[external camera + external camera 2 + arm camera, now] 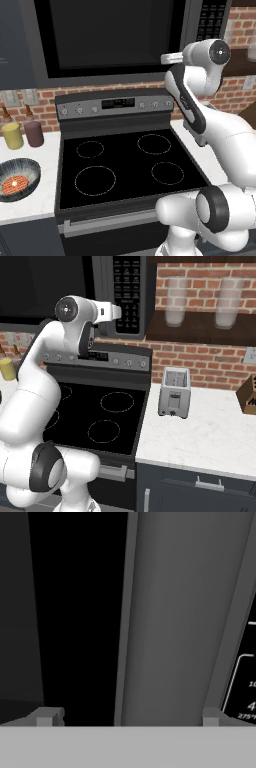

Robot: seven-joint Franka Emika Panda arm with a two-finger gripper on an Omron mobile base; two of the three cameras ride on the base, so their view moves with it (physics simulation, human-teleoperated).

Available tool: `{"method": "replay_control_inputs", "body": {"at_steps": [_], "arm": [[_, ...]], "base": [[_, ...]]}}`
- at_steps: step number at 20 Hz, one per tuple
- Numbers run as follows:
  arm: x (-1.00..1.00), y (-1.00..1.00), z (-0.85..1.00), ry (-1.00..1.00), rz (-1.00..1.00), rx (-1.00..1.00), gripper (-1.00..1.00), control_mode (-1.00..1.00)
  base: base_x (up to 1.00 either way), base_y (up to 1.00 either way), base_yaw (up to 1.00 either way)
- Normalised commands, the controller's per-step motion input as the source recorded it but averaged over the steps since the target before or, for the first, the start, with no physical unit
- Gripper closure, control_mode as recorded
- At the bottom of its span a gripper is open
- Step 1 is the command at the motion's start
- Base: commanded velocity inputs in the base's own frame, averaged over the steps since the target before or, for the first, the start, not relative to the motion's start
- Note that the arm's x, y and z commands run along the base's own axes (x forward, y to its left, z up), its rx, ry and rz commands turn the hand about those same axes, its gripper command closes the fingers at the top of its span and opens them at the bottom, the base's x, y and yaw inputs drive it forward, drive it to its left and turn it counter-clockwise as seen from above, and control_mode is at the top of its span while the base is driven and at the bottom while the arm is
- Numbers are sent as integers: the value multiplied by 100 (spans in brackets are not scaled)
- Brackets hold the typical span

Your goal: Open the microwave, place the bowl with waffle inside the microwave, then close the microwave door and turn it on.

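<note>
The dark grey microwave [115, 40] hangs shut above the stove [125, 160]; the striped bowl [17, 178] with its orange waffle [15, 184] sits on the tabletop [30, 205], left. The arm reaches up, jaws wide, straddling the door's handle [175, 617].

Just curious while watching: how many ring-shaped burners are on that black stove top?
4 on the stove: back left, back right, front left, front right. None appears hidden in the left base view.
</note>
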Motion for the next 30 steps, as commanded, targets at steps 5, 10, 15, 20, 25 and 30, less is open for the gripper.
{"method": "replay_control_inputs", "body": {"at_steps": [5,10,15,20,25,30], "arm": [[100,0,-58,0,0,0,100,-100],[65,17,-19,-1,12,9,100,-100],[13,56,-3,2,38,15,100,-100],[2,94,2,10,29,4,100,-100],[-18,100,24,21,25,-10,100,-100],[-78,100,27,20,25,-26,100,-100]], "base": [[0,0,0],[0,0,0],[0,0,0],[0,0,0],[0,0,0],[0,0,0]]}}
